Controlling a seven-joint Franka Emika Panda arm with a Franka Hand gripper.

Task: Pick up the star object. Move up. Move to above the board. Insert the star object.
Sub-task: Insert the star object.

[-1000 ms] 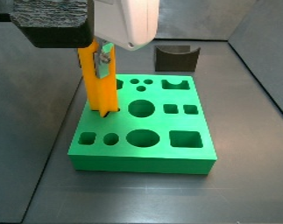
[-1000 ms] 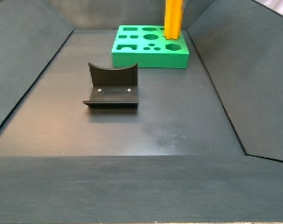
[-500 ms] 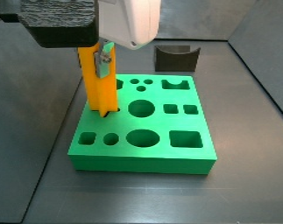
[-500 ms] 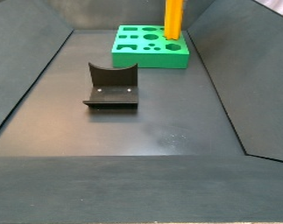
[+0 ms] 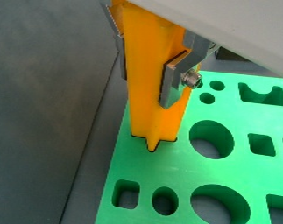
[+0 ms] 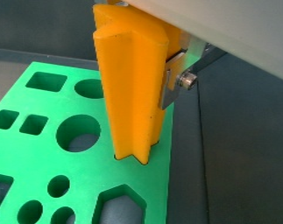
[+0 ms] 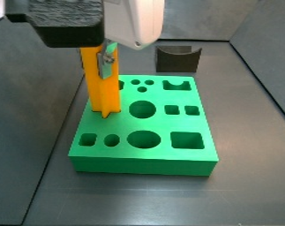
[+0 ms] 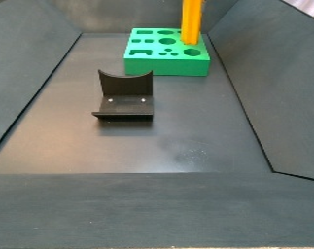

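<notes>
The pick-up, the lift and the move over the board look done: the star object stands upright in the upper left of a side view, its lower tip entering the star-shaped hole near the left edge of the board. In both wrist views the tip sits in that hole while most of the prism is above the surface, so I judge the insertion begun but not finished; pushing down and letting go remain.

The end effector is above the board's left part, narrowed onto the star object; one silver finger presses flat against its side.

Counted: one orange star object, one green board, one end effector. Right of these in the upper middle of that side view, on the bench, stands one dark grey U-shaped block, well apart from the board.
</notes>
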